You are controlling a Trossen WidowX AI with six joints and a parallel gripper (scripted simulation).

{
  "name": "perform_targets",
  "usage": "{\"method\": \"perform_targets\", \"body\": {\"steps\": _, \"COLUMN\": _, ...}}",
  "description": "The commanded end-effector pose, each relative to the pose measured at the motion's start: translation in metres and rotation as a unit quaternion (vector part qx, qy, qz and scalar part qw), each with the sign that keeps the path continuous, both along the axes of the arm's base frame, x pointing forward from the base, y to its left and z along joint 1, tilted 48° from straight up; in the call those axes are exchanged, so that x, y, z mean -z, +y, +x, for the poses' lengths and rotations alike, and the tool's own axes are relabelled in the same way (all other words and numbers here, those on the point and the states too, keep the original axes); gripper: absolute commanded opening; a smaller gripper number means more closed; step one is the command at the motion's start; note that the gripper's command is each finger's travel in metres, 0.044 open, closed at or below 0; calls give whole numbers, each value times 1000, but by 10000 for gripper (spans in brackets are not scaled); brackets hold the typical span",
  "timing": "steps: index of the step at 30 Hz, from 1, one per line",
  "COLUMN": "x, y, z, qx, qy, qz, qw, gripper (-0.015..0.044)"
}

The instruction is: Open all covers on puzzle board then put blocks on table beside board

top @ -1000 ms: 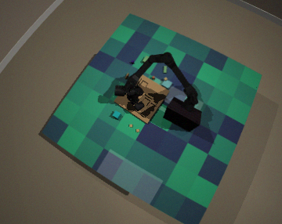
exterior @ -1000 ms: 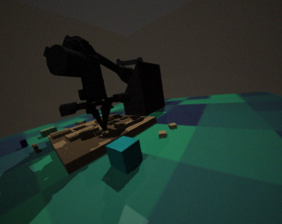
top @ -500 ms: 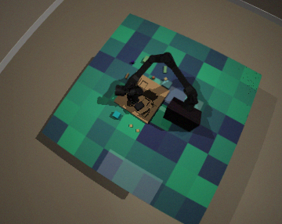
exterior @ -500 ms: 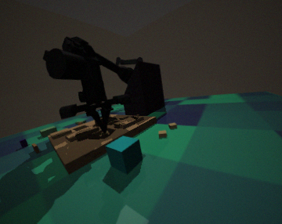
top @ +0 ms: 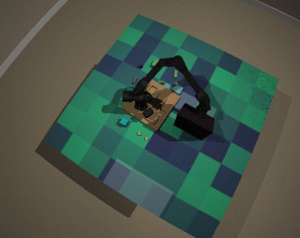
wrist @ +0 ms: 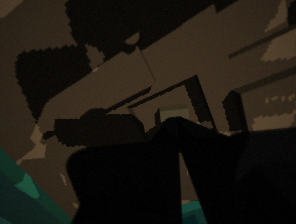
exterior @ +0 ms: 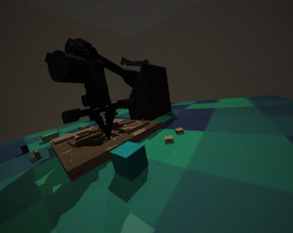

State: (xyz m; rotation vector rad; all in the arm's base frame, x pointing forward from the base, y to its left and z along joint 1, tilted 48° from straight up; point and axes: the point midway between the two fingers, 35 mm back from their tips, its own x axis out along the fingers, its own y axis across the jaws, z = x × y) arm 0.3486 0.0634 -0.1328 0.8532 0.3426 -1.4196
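Puzzle board (top: 172, 99) (exterior: 79, 168) flat, long axis slanting across the top view.

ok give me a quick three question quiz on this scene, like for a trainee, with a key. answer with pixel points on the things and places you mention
1. True or false: the pincer (top: 142, 109) (exterior: 109, 137) (wrist: 174, 123) is down at the puzzle board (top: 170, 99) (exterior: 79, 168) (wrist: 175, 47).
2. Multiple choice: in the exterior view, what stands on the table just in front of the board?
a) a red ball
b) a teal cube
c) a white cup
3. Fill in: the pincer's fingertips are ____ (together or wide apart).

Key: 1 true; 2 b; 3 together
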Motion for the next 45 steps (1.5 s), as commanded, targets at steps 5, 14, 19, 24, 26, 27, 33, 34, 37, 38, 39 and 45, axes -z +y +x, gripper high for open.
{"method": "perform_targets", "body": {"steps": 5, "x": 0, "y": -2, "z": 1, "qx": 0, "qy": 1, "qz": -2, "qw": 1000, "gripper": 0}}
{"method": "perform_targets", "body": {"steps": 14, "x": 0, "y": -2, "z": 1, "qx": 0, "qy": 1, "qz": -2, "qw": 1000, "gripper": 0}}
{"method": "perform_targets", "body": {"steps": 19, "x": 0, "y": -2, "z": 1, "qx": 0, "qy": 1, "qz": -2, "qw": 1000, "gripper": 0}}
{"method": "perform_targets", "body": {"steps": 24, "x": 0, "y": -2, "z": 1, "qx": 0, "qy": 1, "qz": -2, "qw": 1000, "gripper": 0}}
{"method": "perform_targets", "body": {"steps": 26, "x": 0, "y": 0, "z": 0, "qx": 0, "qy": 0, "qz": 0, "qw": 1000, "gripper": 0}}
{"method": "perform_targets", "body": {"steps": 27, "x": -1, "y": 1, "z": 0, "qx": 0, "qy": 0, "qz": 0, "qw": 1000, "gripper": 0}}
{"method": "perform_targets", "body": {"steps": 33, "x": -5, "y": 6, "z": -1, "qx": 0, "qy": 0, "qz": -1, "qw": 1000, "gripper": 0}}
{"method": "perform_targets", "body": {"steps": 34, "x": -6, "y": 7, "z": -1, "qx": 0, "qy": 0, "qz": -1, "qw": 1000, "gripper": 0}}
{"method": "perform_targets", "body": {"steps": 37, "x": -5, "y": 5, "z": -2, "qx": -1, "qy": 3, "qz": -4, "qw": 1000, "gripper": 26}}
{"method": "perform_targets", "body": {"steps": 38, "x": -7, "y": 7, "z": -2, "qx": -1, "qy": 3, "qz": -3, "qw": 1000, "gripper": 53}}
{"method": "perform_targets", "body": {"steps": 39, "x": -10, "y": 11, "z": -3, "qx": -1, "qy": 3, "qz": -3, "qw": 1000, "gripper": 79}}
{"method": "perform_targets", "body": {"steps": 45, "x": -36, "y": 40, "z": -8, "qx": -1, "qy": 1, "qz": 0, "qw": 1000, "gripper": 144}}
